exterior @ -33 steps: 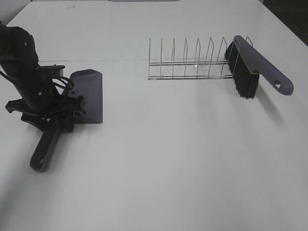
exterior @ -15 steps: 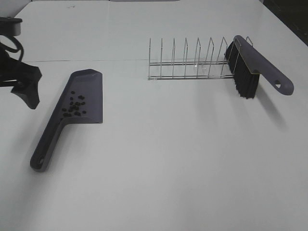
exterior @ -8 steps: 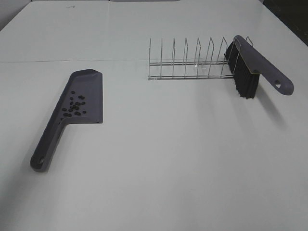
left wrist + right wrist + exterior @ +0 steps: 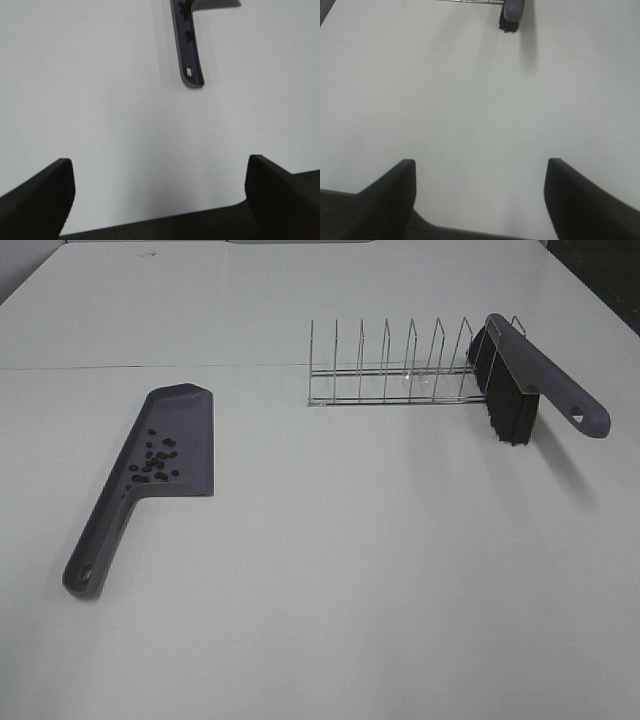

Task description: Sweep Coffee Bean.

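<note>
The grey dustpan [image 4: 185,425] lies flat on the white table at the left. Several tiny dark coffee beans [image 4: 155,462] sit inside it near the handle end. The grey brush [image 4: 525,370] with black bristles rests at the right end of the wire rack [image 4: 390,370]. Neither arm shows in the exterior high view. My left gripper [image 4: 159,170] is open and empty over bare table, well back from the dustpan's handle [image 4: 190,55]; a few beans [image 4: 185,10] show at the picture's edge. My right gripper [image 4: 480,167] is open and empty, far from the brush end [image 4: 512,12].
The wire rack with several upright dividers stands at the back, right of centre. A thin seam line [image 4: 100,367] crosses the table behind the dustpan. A dark area [image 4: 610,270] lies past the table's far right corner.
My left arm, which stood over the dustpan's handle, has drawn back to the left and out of the exterior high view. The dustpan with the beans stays put. The brush has not moved.
</note>
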Robot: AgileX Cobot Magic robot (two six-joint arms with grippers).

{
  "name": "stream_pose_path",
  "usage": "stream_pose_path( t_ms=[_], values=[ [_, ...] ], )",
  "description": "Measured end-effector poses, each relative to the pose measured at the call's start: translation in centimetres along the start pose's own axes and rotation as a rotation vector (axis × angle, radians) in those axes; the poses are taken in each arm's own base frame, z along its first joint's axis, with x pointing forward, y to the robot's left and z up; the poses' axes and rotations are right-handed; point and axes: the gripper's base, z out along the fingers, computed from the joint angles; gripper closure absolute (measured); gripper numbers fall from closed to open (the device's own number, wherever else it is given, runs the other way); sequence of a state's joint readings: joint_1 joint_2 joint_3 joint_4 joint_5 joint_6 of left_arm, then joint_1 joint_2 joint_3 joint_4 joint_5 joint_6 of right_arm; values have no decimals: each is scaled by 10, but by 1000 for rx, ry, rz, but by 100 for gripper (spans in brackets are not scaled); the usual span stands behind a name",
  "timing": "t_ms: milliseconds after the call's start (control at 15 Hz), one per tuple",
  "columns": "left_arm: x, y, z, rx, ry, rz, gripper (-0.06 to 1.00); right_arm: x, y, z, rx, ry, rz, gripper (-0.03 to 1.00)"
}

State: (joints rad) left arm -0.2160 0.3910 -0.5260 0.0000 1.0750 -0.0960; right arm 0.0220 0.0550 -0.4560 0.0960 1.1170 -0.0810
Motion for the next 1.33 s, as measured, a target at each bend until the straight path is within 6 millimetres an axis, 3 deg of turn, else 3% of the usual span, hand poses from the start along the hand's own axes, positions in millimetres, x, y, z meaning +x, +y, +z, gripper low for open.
stream_pose_path(
  t_ms=[267,467,1333],
  values=[
    [26,3,-34,26,-268,0,10,0,0,0,0,0,0,28],
    [39,4,-46,30,-380,2,10,0,0,0,0,0,0,28],
    [42,5,-46,14,-389,39,11,0,0,0,-1,0,0,28]
  ],
)
